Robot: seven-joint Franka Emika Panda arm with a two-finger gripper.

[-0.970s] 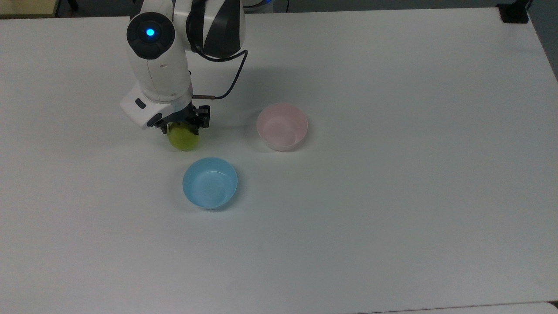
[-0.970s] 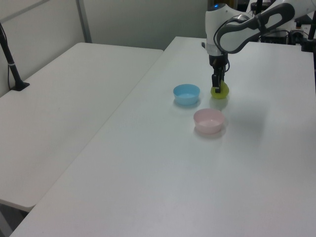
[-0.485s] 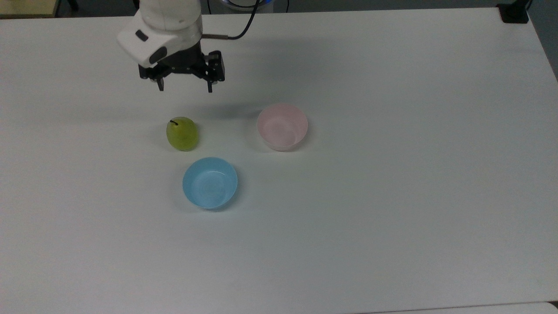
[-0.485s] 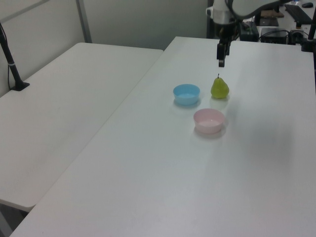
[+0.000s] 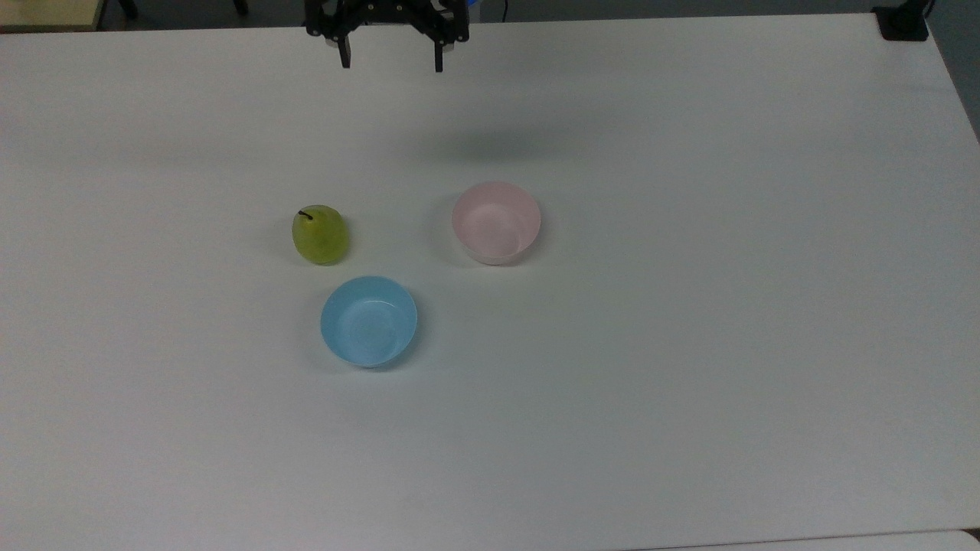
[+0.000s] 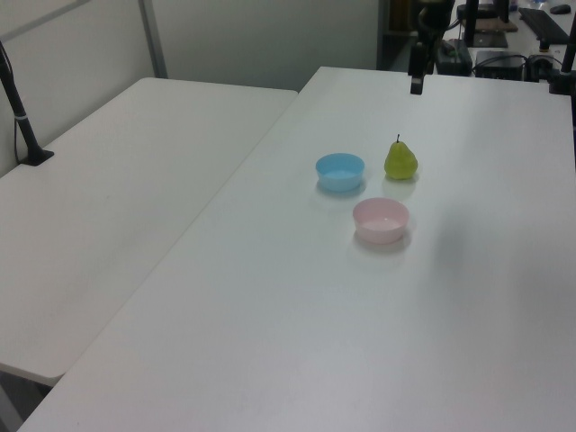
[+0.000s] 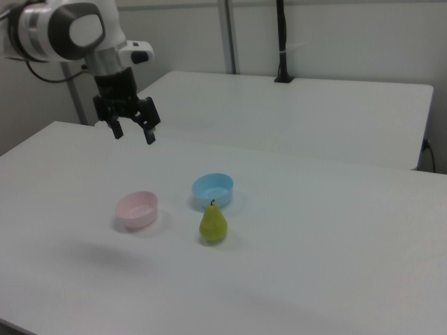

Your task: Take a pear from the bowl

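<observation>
— Yellow-green and standing upright, the pear is sitting on the bare white table, its dark stem pointing up. It is not lying in either bowl.

— Where are the bowls sitting, then?

— In the top view, the pale pink bowl is sitting to the top view's right of the pear, apart from it, and the light blue bowl is sitting just below the pear, nearer the top view's bottom edge. In the right view the pear is standing nearest the camera, with the blue bowl just behind it and the pink bowl off to the right view's left. Both bowls are looking empty.

— And the gripper?

— The gripper is hanging well above the table, far from the pear, with its two black fingers spread wide and grasping nothing. In the top view the gripper is being cut off by the upper edge, so its fingers are showing while the arm is lost. In the left view the gripper is appearing edge-on, probably one finger hiding the other.

— Anything else?

— A second white table is standing beyond, carrying a dark clamped post.
</observation>
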